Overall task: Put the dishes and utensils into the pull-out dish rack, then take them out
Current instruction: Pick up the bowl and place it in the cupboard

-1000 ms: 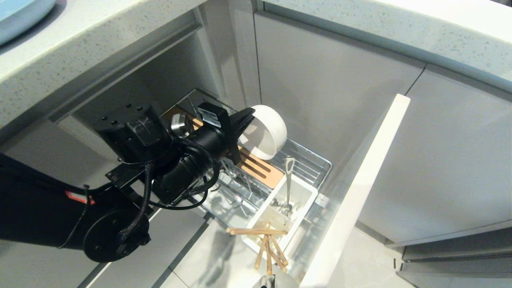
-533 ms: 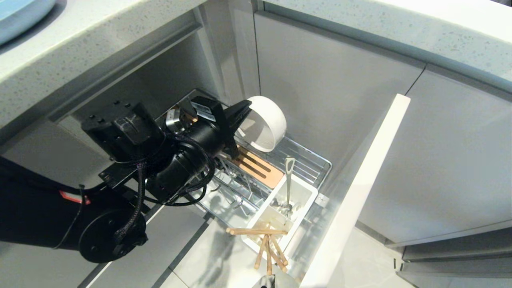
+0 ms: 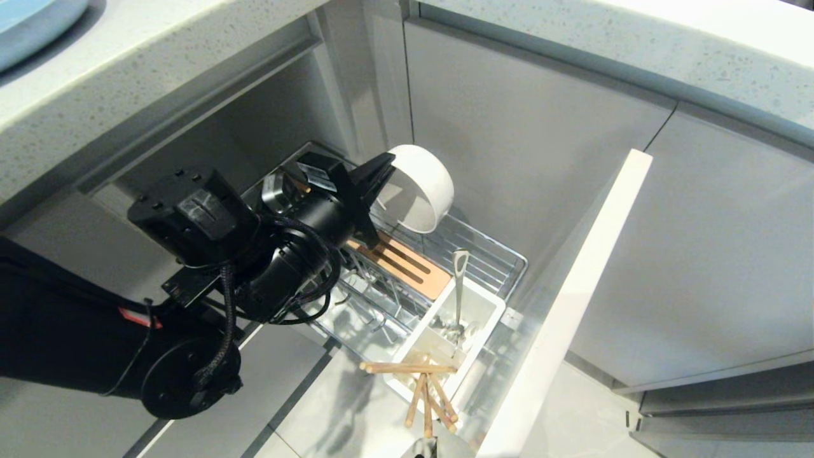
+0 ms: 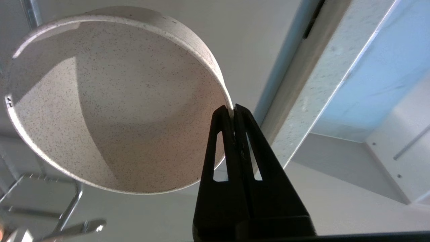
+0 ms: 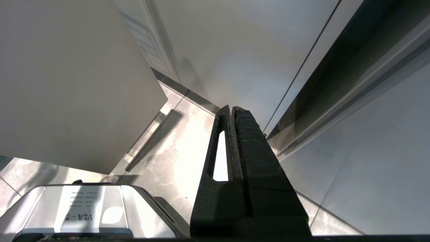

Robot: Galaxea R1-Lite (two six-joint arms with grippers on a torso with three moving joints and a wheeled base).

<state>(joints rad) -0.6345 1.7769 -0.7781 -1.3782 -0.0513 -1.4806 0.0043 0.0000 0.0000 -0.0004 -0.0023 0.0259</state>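
Observation:
My left gripper [image 3: 383, 168] is shut on the rim of the cream-white bowl [image 3: 424, 189] and holds it on edge above the pull-out dish rack [image 3: 502, 256], clear of its slotted wooden strip [image 3: 408, 262]. In the left wrist view the fingertips [image 4: 221, 112] pinch the thin rim of the bowl [image 4: 114, 101]. The silver utensil [image 3: 458, 280] stands in the white caddy [image 3: 483, 318]. The wooden chopsticks [image 3: 425, 389] lie across the caddy's near end. The light-blue plate [image 3: 32, 19] sits on the counter at top left. My right gripper [image 5: 232, 109] is shut, empty and parked over the floor.
The rack's pale front panel [image 3: 572, 299] stands pulled out to the right of the basket. Grey cabinet doors [image 3: 528, 146] rise behind it. The speckled counter edge [image 3: 159, 83] overhangs my left arm. Part of my base [image 5: 77, 208] shows beside the right gripper.
My left gripper has lifted the bowl up off the wooden strip and slightly toward the cabinet, with the wrist turning. Nothing else has moved.

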